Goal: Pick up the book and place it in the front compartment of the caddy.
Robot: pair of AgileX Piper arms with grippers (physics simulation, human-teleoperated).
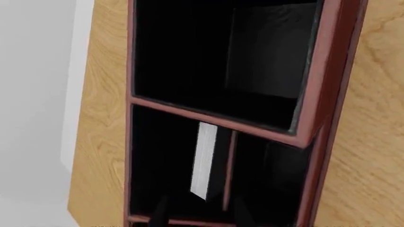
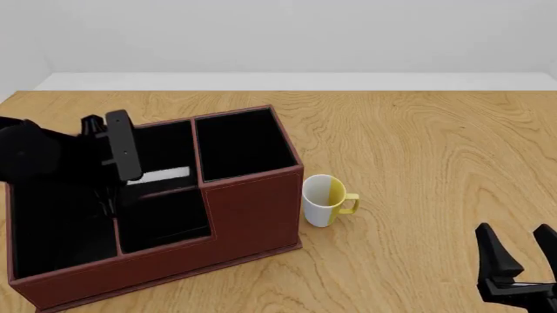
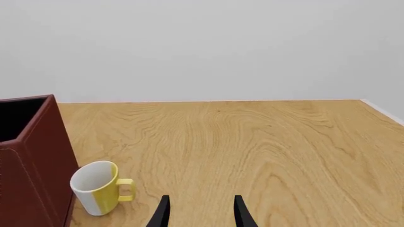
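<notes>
Inside the caddy, book beside a divider, left pincer parted and empty, right pincer likewise.

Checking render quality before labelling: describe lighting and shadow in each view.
Left wrist view: caddy interior near-black, only the book page edge reads bright. Front view: flat even light, faint shadow under the mug. Right wrist view: sharp and glare-free, no blur around the right pincer.

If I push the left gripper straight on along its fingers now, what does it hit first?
Probably the book, standing on edge inside the caddy just ahead of the left gripper, then the compartment's black floor. Depth is hard to judge.
</notes>
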